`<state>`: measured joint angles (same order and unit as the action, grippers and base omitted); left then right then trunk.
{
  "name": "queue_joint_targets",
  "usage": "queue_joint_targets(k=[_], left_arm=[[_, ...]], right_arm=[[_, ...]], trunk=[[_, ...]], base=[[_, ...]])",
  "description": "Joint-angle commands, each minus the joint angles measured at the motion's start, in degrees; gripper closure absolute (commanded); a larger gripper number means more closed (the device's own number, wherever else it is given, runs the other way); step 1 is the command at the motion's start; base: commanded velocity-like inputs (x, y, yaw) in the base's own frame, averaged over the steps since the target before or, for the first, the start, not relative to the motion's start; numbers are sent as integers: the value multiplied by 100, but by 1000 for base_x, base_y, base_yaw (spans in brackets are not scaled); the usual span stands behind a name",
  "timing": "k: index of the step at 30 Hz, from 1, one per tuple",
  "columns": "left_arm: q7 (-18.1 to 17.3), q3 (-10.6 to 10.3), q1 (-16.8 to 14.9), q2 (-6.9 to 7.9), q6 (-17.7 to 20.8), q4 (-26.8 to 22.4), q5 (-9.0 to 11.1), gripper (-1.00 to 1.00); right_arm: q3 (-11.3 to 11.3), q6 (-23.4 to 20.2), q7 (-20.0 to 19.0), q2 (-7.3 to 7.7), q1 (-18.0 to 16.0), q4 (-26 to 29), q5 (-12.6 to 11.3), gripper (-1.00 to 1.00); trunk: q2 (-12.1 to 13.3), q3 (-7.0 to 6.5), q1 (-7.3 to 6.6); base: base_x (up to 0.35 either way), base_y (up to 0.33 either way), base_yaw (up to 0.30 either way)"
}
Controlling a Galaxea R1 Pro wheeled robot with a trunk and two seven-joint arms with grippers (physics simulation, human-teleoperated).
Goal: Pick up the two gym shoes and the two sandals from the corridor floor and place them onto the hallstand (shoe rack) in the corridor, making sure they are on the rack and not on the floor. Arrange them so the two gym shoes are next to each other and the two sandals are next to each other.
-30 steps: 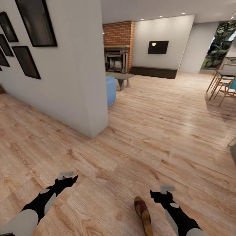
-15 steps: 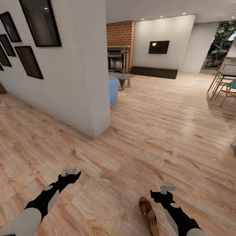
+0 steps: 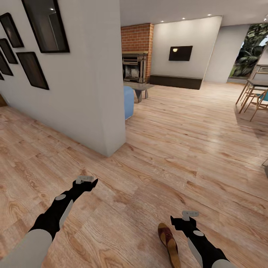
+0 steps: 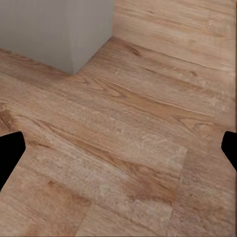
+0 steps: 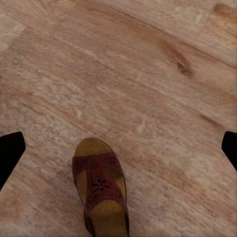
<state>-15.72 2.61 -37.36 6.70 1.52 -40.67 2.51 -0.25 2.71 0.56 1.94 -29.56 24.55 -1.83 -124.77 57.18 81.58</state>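
Sandal (image 3: 168, 243) — dark brown strap, tan sole — lies flat on corridor floor (image 3: 178, 149), just beside right gripper (image 3: 185, 220), not touching. Right gripper fingers spread wide, empty. Left gripper (image 3: 88, 182) reaches over bare planks near grey wall corner (image 3: 111, 141), fingers likewise spread, holding nothing.

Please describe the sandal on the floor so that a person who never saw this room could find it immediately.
Start from the white wall corner and come across the corridor floor toward the robot. The sandal lies flat there, just beside the right gripper, nearer the robot's middle. It is the one shoe on these planks: dark reddish-brown cut-out strap, tan footbed.
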Motion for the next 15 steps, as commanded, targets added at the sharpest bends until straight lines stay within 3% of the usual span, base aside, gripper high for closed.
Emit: queue_joint_targets(k=[1, 4, 15], left_arm=[[-36, 14, 2, -18, 58, -88, 26, -100], [-36, 7, 12, -60, 147, -303, 28, -100], [-48, 3, 18, -87, 145, -483, 36, -100]], right_arm=[[-2, 19, 6, -1, -4, -6, -19, -100], [-2, 19, 6, -1, -5, -33, -21, -100], [-2, 19, 8, -1, -4, -70, -26, -100]], trunk=[[-2, 9, -1], [-2, 29, -1], [-443, 321, 241]], base=[[0, 0, 0], [0, 0, 0], [0, 0, 0]])
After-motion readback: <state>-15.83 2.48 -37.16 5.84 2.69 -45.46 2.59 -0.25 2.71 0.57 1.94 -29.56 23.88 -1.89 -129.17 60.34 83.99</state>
